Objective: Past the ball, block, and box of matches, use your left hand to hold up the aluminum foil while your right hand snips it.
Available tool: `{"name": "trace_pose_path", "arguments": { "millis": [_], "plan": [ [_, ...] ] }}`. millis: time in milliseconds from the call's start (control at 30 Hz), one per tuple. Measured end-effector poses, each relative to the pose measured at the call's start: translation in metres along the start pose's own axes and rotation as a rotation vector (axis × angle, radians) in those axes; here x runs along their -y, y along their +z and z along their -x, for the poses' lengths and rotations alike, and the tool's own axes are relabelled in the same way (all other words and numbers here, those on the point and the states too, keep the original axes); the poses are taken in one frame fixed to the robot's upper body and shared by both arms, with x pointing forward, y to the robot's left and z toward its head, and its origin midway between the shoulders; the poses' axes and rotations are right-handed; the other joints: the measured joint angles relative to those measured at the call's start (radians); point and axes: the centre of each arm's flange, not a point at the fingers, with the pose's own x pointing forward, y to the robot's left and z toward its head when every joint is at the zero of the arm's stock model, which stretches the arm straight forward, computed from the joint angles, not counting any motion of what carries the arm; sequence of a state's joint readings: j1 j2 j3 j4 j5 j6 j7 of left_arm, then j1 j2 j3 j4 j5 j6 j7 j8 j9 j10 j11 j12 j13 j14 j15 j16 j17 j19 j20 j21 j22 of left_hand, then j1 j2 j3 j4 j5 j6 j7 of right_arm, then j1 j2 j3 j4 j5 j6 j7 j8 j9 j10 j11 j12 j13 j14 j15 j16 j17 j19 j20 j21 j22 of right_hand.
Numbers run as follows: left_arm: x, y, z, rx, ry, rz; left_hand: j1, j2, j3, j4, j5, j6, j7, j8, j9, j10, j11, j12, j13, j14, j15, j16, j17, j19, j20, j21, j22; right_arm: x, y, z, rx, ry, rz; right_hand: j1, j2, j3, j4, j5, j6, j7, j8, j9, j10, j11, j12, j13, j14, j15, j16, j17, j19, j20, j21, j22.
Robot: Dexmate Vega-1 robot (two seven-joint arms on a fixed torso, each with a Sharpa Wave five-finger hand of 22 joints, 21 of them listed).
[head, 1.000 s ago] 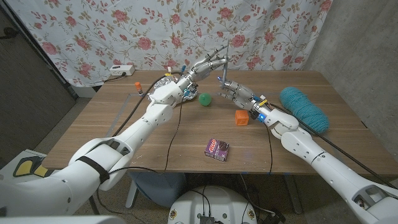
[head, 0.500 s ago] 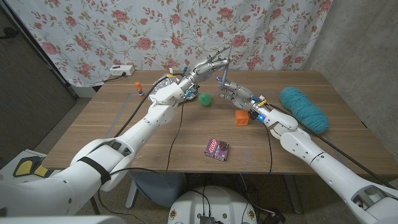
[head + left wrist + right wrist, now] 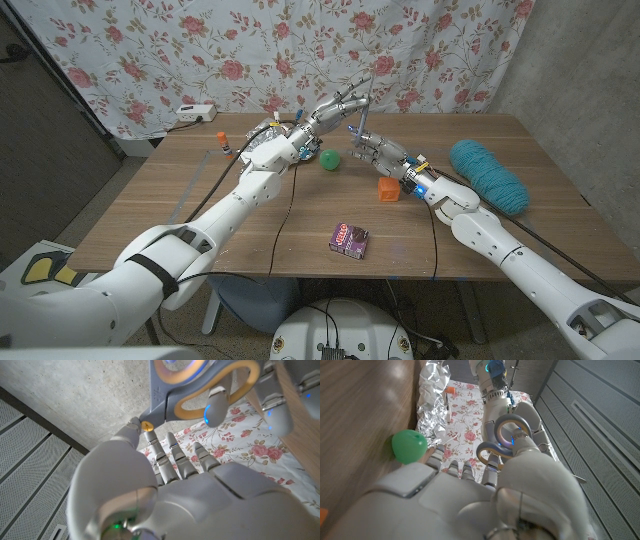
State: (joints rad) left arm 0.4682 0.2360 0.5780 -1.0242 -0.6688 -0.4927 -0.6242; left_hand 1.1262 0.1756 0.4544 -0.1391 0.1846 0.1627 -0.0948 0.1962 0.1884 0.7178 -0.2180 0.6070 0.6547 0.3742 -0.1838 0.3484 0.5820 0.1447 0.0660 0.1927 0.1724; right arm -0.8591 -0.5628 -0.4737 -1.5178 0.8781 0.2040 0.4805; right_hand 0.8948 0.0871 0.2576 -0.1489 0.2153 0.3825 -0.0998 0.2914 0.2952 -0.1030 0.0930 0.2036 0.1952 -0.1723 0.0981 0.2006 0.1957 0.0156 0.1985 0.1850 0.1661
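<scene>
The crumpled aluminum foil (image 3: 262, 134) lies at the table's back, behind my left forearm; the right wrist view shows the foil (image 3: 431, 397) beyond the green ball (image 3: 409, 446). My left hand (image 3: 337, 106) is raised above the table with fingers stretched out, holding the upright blades of the scissors (image 3: 364, 105). My right hand (image 3: 380, 150) holds those grey-and-yellow scissors (image 3: 200, 380) through the handle loops. The green ball (image 3: 329, 159), orange block (image 3: 388, 189) and purple box of matches (image 3: 349, 239) lie nearer me.
A teal skein of yarn (image 3: 487, 174) lies at the right side of the table. A white power strip (image 3: 194, 112) and a small orange-capped item (image 3: 221, 140) sit at the back left. A floral curtain hangs behind the table.
Both hands have barely shifted, staying close together above the ball. The objects on the table have not moved.
</scene>
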Motion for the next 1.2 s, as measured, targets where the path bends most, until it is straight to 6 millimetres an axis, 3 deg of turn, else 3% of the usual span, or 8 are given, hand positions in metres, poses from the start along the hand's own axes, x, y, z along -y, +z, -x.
{"name": "trace_pose_path", "arguments": {
  "millis": [167,433,767,900,1200],
  "plan": [
    [0.001,-0.002,0.0,0.001,0.002,0.003,0.001,-0.004,0.0,0.0,0.0,0.0,0.0,0.0,0.0,0.0,0.0,0.0,0.001,0.005,-0.002,0.0,0.0,0.0,0.0,0.0,0.0,-0.001,-0.002,0.0,-0.017,-0.005,0.005,0.0,0.0,-0.003,-0.003,-0.004,0.004,0.004,0.0,0.005,0.004,0.007,0.004,0.0,0.0,0.003,0.0,0.0,0.0,0.0,0.0,-0.002],
    [0.002,-0.003,-0.001,0.005,0.003,0.01,0.0,-0.005,0.0,0.0,-0.001,0.005,-0.005,0.0,0.0,0.0,0.0,0.0,0.001,0.005,-0.001,0.0,0.0,0.0,0.0,0.0,0.0,-0.003,-0.005,0.001,-0.029,-0.015,-0.009,0.0,0.0,-0.003,-0.003,-0.016,0.048,0.012,0.02,0.019,0.035,0.023,0.008,0.0,0.001,0.018,0.008,0.0,0.003,0.004,0.0,-0.003],
    [0.006,-0.007,-0.001,0.011,0.006,0.026,-0.001,-0.003,0.0,0.0,0.001,0.005,-0.005,0.0,0.0,0.0,0.0,0.0,0.001,0.004,-0.002,0.0,0.005,0.0,0.0,0.0,0.0,-0.006,-0.007,0.0,-0.023,-0.008,-0.034,0.004,-0.004,-0.002,-0.003,-0.019,0.042,0.018,0.02,0.023,0.034,0.011,0.008,0.0,0.001,0.018,0.003,0.0,-0.009,0.009,-0.004,0.0],
    [0.007,-0.008,0.0,0.011,0.006,0.031,-0.001,-0.003,0.0,0.0,0.001,0.005,-0.005,0.0,0.0,0.0,0.0,-0.001,0.001,0.004,-0.002,0.0,0.005,0.0,0.0,0.0,0.0,-0.008,-0.008,-0.001,-0.019,0.002,-0.045,0.004,-0.004,-0.002,-0.003,-0.019,0.026,0.034,0.004,0.019,0.022,-0.001,0.003,-0.006,0.001,0.018,0.003,-0.001,-0.021,0.008,-0.004,0.0],
    [0.01,-0.012,0.002,0.008,0.009,0.04,0.0,-0.002,0.0,0.0,0.001,0.011,-0.011,0.0,0.0,0.0,0.0,-0.004,0.0,0.004,-0.002,0.0,0.009,0.0,0.0,0.0,0.0,-0.009,-0.009,-0.002,-0.009,0.027,-0.069,0.029,-0.005,0.006,-0.011,-0.015,0.072,0.022,0.008,0.006,0.031,-0.017,0.003,-0.006,0.001,0.018,0.003,-0.005,-0.024,0.005,-0.004,-0.001]
  ]
}}
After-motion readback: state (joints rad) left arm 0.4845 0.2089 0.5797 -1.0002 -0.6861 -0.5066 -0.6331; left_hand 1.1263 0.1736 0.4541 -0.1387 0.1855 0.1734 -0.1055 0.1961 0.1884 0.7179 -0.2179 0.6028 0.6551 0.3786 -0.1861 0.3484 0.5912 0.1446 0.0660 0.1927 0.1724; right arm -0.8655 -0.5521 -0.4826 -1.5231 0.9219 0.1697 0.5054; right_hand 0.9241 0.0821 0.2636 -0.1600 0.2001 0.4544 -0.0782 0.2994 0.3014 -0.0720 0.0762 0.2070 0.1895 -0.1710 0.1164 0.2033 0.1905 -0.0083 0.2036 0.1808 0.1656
